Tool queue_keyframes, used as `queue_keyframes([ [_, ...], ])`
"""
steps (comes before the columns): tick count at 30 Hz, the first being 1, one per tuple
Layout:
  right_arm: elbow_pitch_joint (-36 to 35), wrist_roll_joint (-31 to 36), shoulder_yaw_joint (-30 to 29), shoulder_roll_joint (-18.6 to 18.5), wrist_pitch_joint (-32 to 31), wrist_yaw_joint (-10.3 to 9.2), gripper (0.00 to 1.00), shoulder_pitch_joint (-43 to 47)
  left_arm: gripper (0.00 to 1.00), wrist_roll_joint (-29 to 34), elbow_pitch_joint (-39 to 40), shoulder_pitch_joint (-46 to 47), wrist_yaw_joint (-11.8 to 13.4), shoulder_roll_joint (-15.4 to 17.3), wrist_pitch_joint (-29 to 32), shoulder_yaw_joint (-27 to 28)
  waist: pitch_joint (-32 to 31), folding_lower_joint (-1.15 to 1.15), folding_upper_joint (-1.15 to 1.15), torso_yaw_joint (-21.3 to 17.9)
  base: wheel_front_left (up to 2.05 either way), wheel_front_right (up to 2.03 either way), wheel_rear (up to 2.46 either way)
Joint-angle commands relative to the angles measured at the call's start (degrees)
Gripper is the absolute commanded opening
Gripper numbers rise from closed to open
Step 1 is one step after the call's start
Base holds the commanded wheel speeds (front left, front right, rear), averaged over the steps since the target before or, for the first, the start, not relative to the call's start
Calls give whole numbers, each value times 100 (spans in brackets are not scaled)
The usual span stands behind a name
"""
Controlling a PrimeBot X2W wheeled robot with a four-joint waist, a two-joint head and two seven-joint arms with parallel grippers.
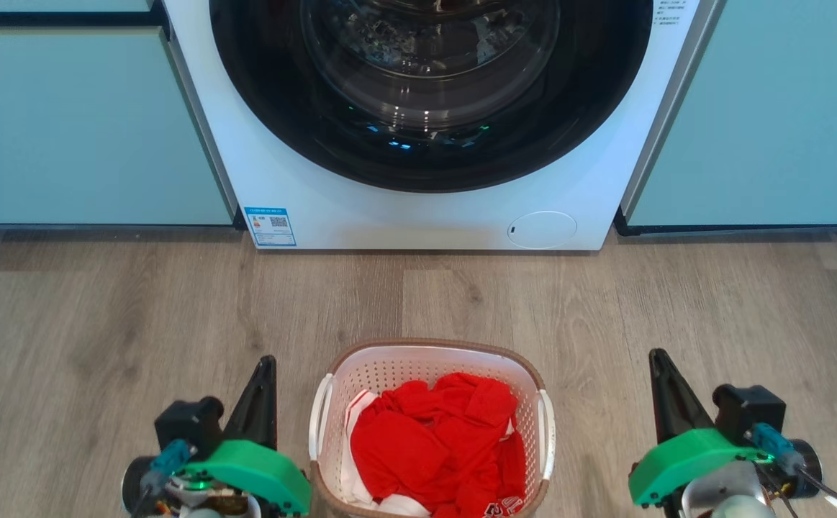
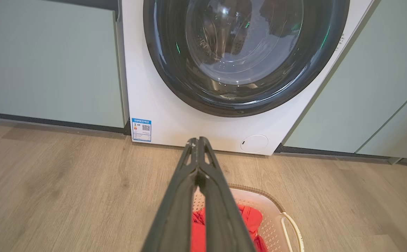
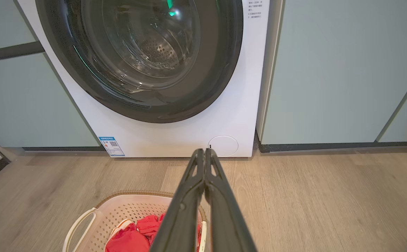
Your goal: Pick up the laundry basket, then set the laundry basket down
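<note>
The laundry basket point(image 1: 404, 360) stands on the wood floor at the bottom centre of the head view: white perforated walls, brown rim, white side handles, with red and white clothes point(image 1: 436, 439) inside. My left gripper point(image 1: 267, 363) hangs to its left, shut and empty, a little apart from the left handle point(image 1: 319, 417). My right gripper point(image 1: 657, 357) is farther off on the basket's right, also shut and empty. The left wrist view has the basket point(image 2: 269, 210) low right of the shut gripper point(image 2: 197, 141). In the right wrist view the basket point(image 3: 119, 210) lies low left of the shut gripper point(image 3: 203, 151).
A white front-loading washer point(image 1: 425, 208) with a closed dark round door stands straight ahead, roughly a basket's length beyond the basket. Pale green cabinet fronts point(image 1: 80, 122) flank it on both sides. Bare wood floor point(image 1: 101, 324) stretches left and right of the basket.
</note>
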State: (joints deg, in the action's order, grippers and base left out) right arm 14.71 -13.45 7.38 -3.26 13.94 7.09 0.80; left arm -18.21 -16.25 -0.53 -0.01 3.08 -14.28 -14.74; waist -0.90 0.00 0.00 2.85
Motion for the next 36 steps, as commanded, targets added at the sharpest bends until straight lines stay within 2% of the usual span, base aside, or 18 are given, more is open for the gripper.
queue_keyframes([
  [1, -193, -157, -28, -9, -14, 1, 0, -194, 0, -134, 192, 264, -19, 5, 5, 42, 2, 0, 0, -3, 0, 0, 0],
  [36, -155, -2496, -286, -96, -493, 12, 0, -340, 0, -2310, 187, 384, -230, 71, 525, 545, 32, 0, 0, -85, 0, 0, 0],
])
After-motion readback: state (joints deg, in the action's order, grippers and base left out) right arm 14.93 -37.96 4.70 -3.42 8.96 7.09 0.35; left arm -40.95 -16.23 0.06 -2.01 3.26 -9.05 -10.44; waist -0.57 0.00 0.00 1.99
